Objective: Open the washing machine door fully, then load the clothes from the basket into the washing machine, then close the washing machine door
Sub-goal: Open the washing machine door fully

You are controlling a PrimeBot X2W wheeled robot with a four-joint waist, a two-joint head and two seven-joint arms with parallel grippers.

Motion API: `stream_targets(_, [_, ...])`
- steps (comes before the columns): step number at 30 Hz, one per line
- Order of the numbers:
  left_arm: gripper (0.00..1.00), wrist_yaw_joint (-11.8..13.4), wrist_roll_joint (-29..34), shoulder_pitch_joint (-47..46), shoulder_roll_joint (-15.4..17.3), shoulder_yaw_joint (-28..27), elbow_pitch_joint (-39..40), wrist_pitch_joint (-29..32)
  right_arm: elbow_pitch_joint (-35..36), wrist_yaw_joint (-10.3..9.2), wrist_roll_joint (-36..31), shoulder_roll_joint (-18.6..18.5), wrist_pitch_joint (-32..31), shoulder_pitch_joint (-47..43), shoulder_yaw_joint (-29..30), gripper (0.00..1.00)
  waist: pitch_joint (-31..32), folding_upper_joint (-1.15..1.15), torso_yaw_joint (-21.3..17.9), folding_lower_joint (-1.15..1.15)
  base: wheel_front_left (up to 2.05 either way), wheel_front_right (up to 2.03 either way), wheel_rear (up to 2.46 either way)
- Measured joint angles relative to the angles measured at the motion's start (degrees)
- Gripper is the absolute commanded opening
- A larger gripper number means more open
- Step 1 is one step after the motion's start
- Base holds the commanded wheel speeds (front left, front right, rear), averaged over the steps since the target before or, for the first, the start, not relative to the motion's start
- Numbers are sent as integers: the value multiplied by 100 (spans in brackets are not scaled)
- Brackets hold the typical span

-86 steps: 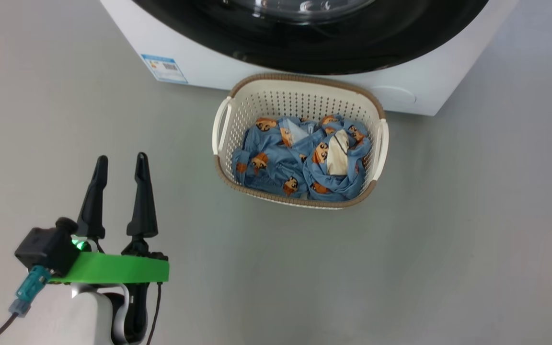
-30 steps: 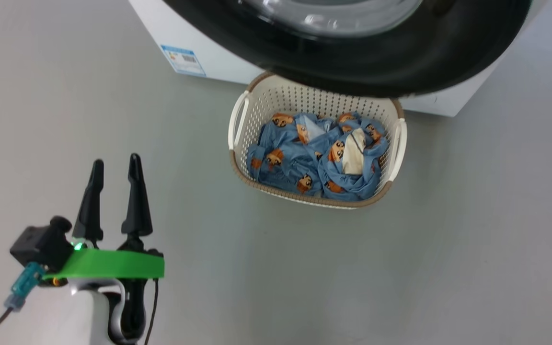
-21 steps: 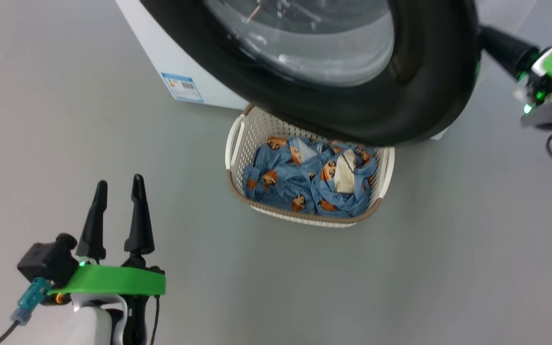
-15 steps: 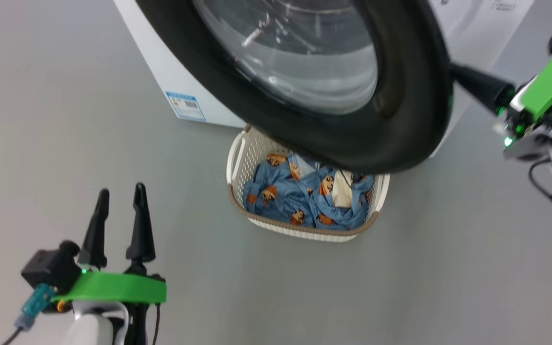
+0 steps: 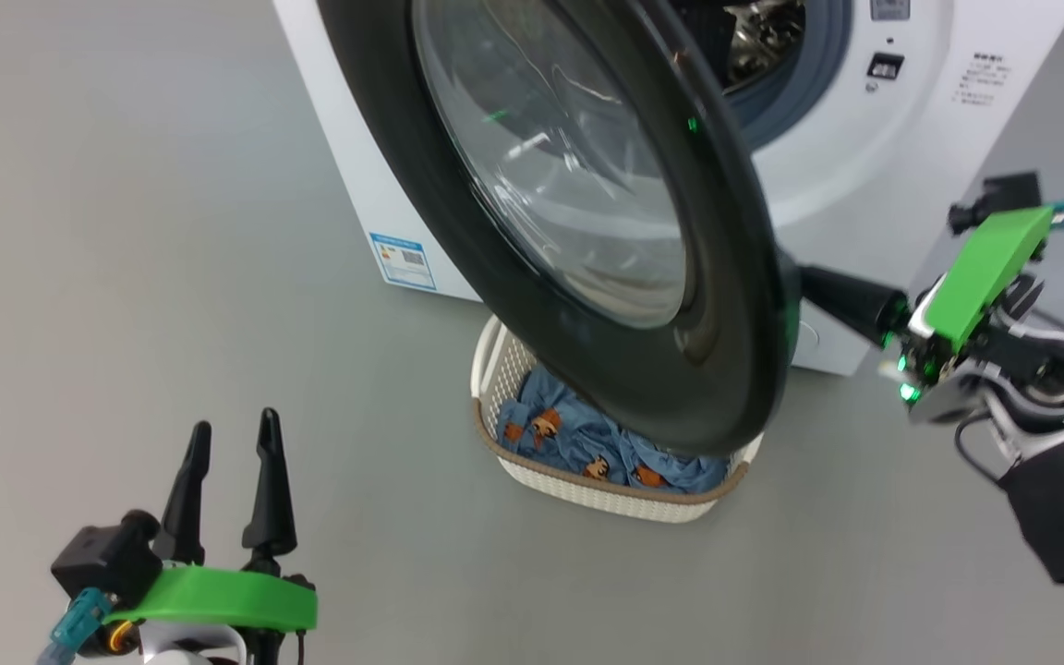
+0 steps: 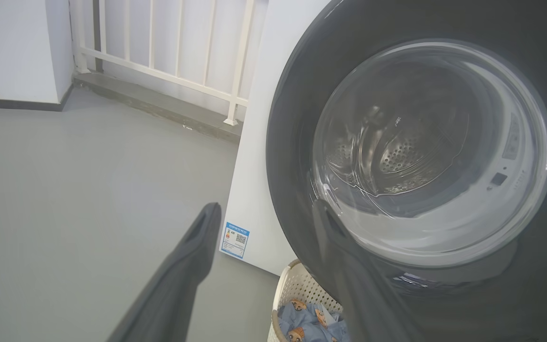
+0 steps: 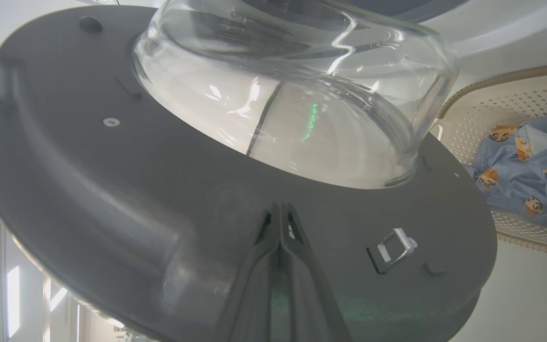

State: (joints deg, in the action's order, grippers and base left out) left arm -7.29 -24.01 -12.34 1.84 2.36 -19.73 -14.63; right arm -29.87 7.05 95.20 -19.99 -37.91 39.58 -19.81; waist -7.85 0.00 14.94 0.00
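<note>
Standing part-way open, the washing machine door (image 5: 578,222) hangs out from the washing machine (image 5: 864,157) and over the basket (image 5: 624,494). The basket sits on the grey floor (image 5: 126,231) against the machine's front, with the clothes (image 5: 578,443) heaped inside. The steel drum (image 5: 758,37) shows behind the door's edge. The right gripper (image 7: 280,209) has its fingers pressed together on nothing, tips at the door's dark inner face just beside the metal latch (image 7: 392,247). They seem to touch it, though that is hard to judge. The left gripper (image 5: 234,423) hovers high above the floor, well apart from the basket, fingers spread and empty.
</note>
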Motion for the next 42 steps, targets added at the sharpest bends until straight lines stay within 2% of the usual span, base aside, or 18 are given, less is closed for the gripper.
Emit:
stream_targets(11, [100, 0, 109, 203, 7, -15, -167, 0, 118, 0, 115, 223, -226, -662, 110, 0, 414, 0, 391, 0, 0, 0, 0])
stream_targets(27, [100, 0, 152, 209, 23, 83, -363, 0, 144, 0, 114, 471, -547, -1104, 252, 0, 668, 0, 1226, 0, 0, 0, 0])
stream_targets(35, [100, 0, 152, 209, 53, 83, -386, 0, 182, 0, 79, 602, -597, -1144, 318, 0, 714, 0, 1458, 0, 0, 0, 0])
stream_targets(42, [100, 0, 246, 209, 76, 76, -386, 0, 194, 0, 42, 693, -650, -1188, 355, 0, 722, 0, 1478, 0, 0, 0, 0])
